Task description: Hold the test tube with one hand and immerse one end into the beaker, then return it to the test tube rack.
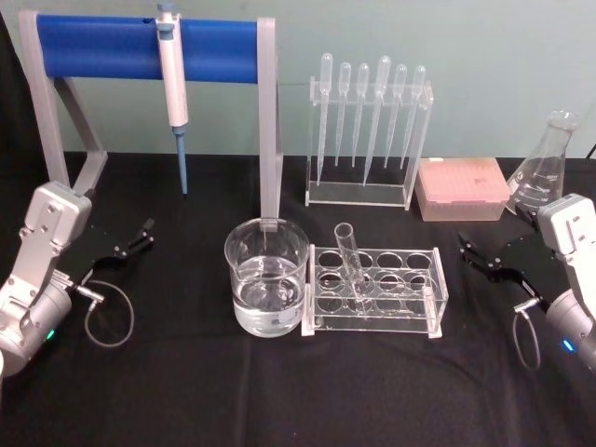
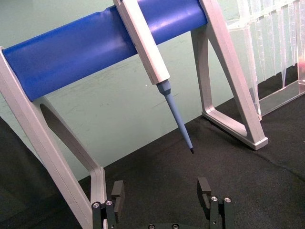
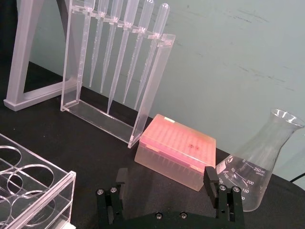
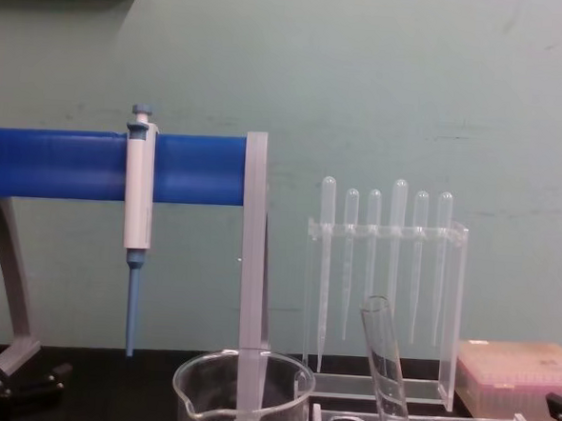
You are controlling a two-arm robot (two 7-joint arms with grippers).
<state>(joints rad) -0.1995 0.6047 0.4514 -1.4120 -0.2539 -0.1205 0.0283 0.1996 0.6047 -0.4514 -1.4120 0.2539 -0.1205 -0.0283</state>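
A clear test tube (image 1: 353,263) leans in a front-left hole of a clear plastic rack (image 1: 424,307) at the table's middle; the chest view shows the tube (image 4: 385,370) tilted, rim to the left. Just left of the rack stands the glass beaker (image 1: 266,276), partly filled with clear liquid, its spouted rim (image 4: 242,380) low in the chest view. My left gripper (image 1: 130,244) rests open at the table's left, well away from the beaker. My right gripper (image 1: 486,258) sits open at the right, a short way from the rack. In the wrist views the left gripper (image 2: 162,196) and right gripper (image 3: 166,183) hold nothing.
A blue-barred stand (image 1: 149,48) with a hanging pipettor (image 1: 173,93) rises at the back left. Behind the test tube rack stands a clear holder of several plastic pipettes (image 1: 368,130). A pink tip box (image 1: 462,188) and an Erlenmeyer flask (image 1: 545,172) sit at the back right.
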